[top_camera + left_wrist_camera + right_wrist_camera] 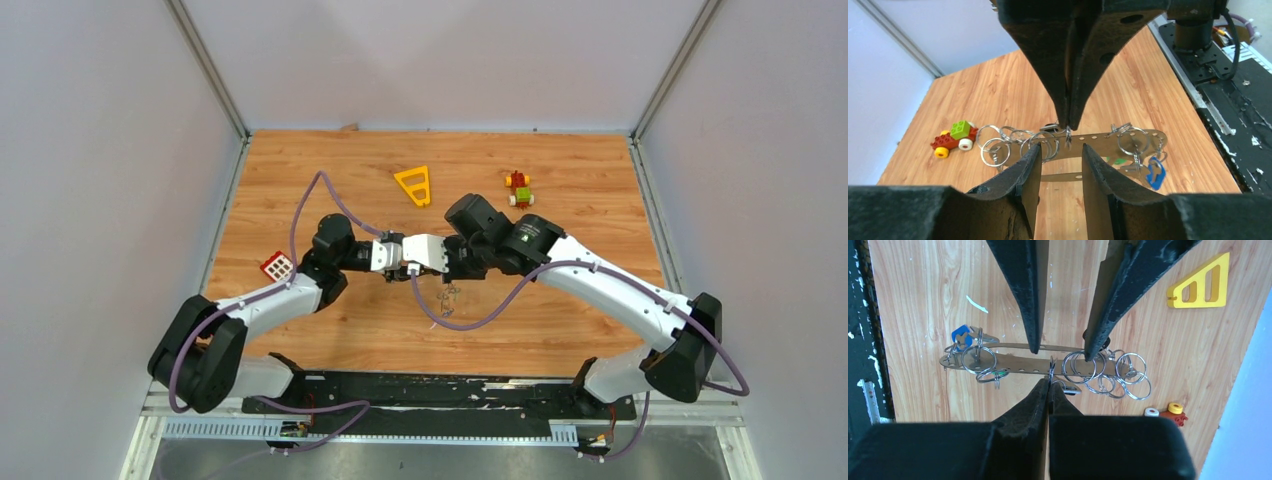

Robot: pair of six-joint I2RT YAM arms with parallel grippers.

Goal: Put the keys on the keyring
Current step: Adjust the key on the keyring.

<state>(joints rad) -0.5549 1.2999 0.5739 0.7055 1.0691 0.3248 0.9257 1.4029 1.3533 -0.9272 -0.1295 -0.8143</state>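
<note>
**Item: keyring (1018, 362).** Long silver metal loop with a perforated bar, held clear of the wooden table (590, 210) between the two grippers, near the table's middle.

**Fittings.** A cluster of wire split rings (1100, 381) is threaded on one end. The keys (1154, 172) hang at the other end, one with a blue tag and one with a green tag partly hidden behind the bar.

**Right gripper (1049, 385).** Fingers pressed together, pinching at the bar's edge where a thin wire ring crosses it. Whether the pads clamp the wire or the bar itself cannot be told.

**Left gripper (1060, 149).** Fingers spread, tips at the bar on either side of the right gripper's pinch, not clamped on it.

**Other contents of the table.**
- Toy block car (954, 136), red, green and yellow, on the far side.
- Yellow triangle frame (1198, 303), lying flat.
- Small red-and-white gridded block (277, 266), beside the left arm.
</note>
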